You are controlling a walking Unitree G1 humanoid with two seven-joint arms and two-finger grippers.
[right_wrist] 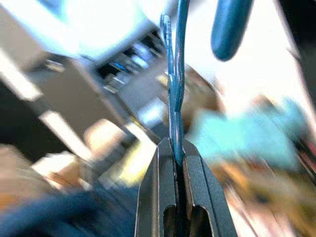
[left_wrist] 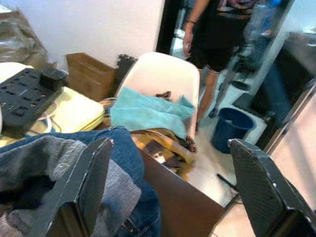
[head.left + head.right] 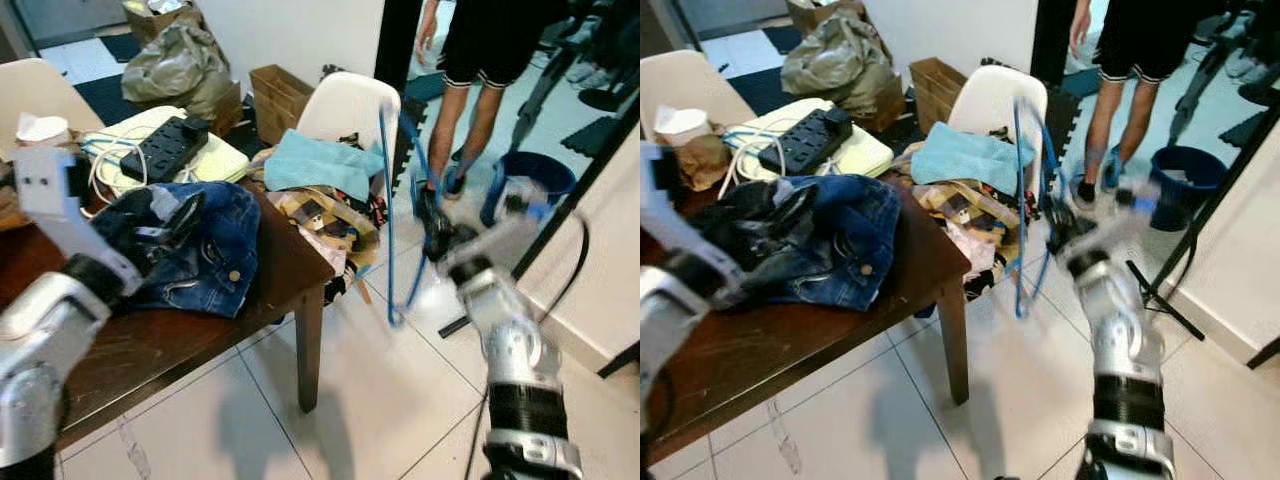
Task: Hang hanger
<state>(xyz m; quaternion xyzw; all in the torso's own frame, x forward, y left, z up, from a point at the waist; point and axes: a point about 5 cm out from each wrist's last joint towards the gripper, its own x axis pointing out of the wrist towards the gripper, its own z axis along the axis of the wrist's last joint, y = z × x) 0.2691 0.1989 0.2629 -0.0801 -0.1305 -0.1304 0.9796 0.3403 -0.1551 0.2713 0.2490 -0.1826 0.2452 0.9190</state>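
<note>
Right gripper (image 1: pixel 178 153): its two black fingers are pressing together on the thin blue hanger (image 3: pixel 390 215), pinching one edge of the frame between them. The hanger is being held in the air beside the corner of the dark wooden table (image 3: pixel 285 265), over the white tiled floor (image 3: pixel 380 400) and in front of the white chair (image 3: pixel 345 105). Its long axis is running close to vertical, from near the chair's top edge down toward the floor; motion blur is hiding which end carries the hook.

Left gripper (image 2: pixel 168 187): its fingers are standing wide apart, holding nothing, and hovering over the blue denim garment (image 3: pixel 205 250) that is lying on the table. A teal cloth (image 3: pixel 320 162) is resting on the heap of clothes on the chair. A person's legs (image 3: pixel 465 115) are showing in the doorway beyond, near a blue bucket (image 3: pixel 540 175).
</note>
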